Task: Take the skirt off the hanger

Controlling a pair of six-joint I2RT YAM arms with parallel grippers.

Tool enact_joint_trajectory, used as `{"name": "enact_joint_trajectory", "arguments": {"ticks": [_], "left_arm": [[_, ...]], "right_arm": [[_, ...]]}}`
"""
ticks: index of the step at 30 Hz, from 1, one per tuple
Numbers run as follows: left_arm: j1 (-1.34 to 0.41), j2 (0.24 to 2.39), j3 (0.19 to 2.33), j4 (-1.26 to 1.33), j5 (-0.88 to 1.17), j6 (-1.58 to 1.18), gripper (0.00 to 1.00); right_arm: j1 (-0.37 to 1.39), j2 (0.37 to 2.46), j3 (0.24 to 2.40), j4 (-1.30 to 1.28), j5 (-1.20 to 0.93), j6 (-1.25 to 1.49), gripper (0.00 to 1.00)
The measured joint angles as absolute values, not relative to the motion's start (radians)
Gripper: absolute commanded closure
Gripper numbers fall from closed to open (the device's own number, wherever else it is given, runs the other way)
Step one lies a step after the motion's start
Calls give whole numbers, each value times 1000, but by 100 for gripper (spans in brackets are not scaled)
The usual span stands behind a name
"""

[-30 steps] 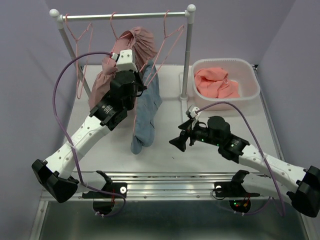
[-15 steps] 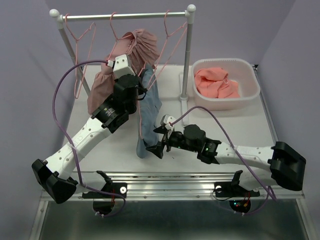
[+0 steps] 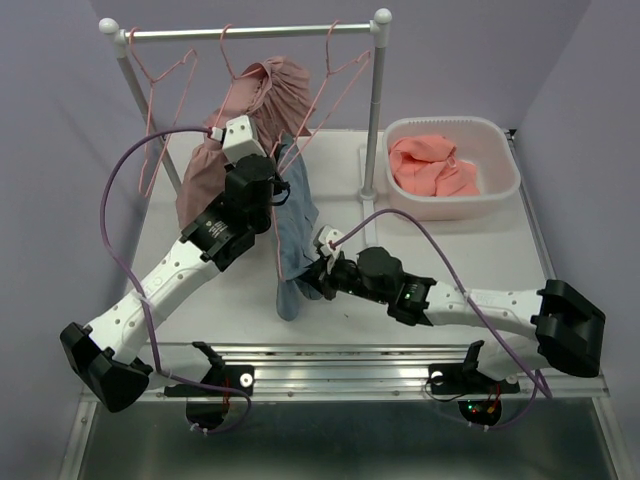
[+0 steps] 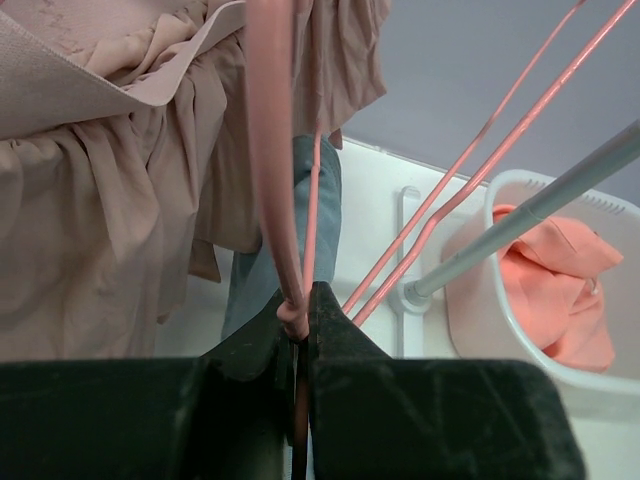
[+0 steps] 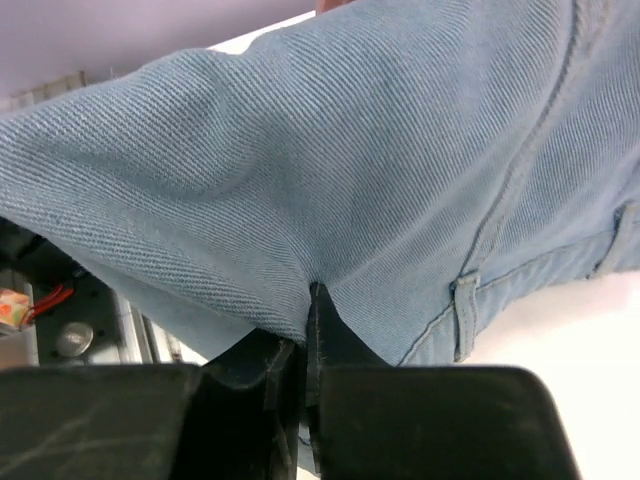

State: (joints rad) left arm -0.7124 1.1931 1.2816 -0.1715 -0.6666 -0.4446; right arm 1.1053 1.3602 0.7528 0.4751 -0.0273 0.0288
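Note:
A blue denim skirt hangs on a pink hanger below the rack and trails down onto the table. My left gripper is shut on the hanger's pink wire, which runs up between its jaws. In the left wrist view the denim shows just behind the wire. My right gripper is shut on the skirt's lower end. In the right wrist view a fold of denim is pinched between its jaws.
A mauve gathered garment hangs from the white rack beside my left arm. Empty pink hangers hang on the rail. A white basket holding orange cloth stands at the back right, next to the rack's post.
My right arm swung left to the denim's lower end and its jaws went from open to shut on the cloth. My left arm shifted slightly left with the hanger.

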Motion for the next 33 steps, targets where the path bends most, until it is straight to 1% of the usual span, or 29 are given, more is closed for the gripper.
{"name": "enact_joint_trajectory", "arguments": {"ticks": [3,7,11,15,16,18,21,23,30,33], "left_arm": [[-712,1193,1262,-168,-685,-435,100],[-711,1192,1217,-170,-704,-436,100],[-704,1192,1152,-176,-711,-461,100],[-699,1186,1064,-172,-700,-483,100],[-699,1184,1053,-173,-697,-487,100],[-698,1171,1018,-178,-691,-499,100],[-698,1147,988,-172,-683,-517,100],[-698,1134,977,-170,-672,-518,100],[-696,1108,941,-171,-657,-520,100],[-693,1103,926,-170,-653,-511,100]], "right_arm": [[1109,1322,752,422,-6,44,99],[1114,1214,749,334,149,73,99],[1120,1116,768,257,381,101,99],[1109,1105,864,170,642,123,99],[1101,1112,886,152,678,128,99],[1018,1156,985,79,740,169,99],[830,1205,1102,-3,728,223,99],[742,1213,1152,-46,758,231,99],[630,1221,1401,-100,813,171,99],[556,1248,1546,-98,820,125,99]]}}
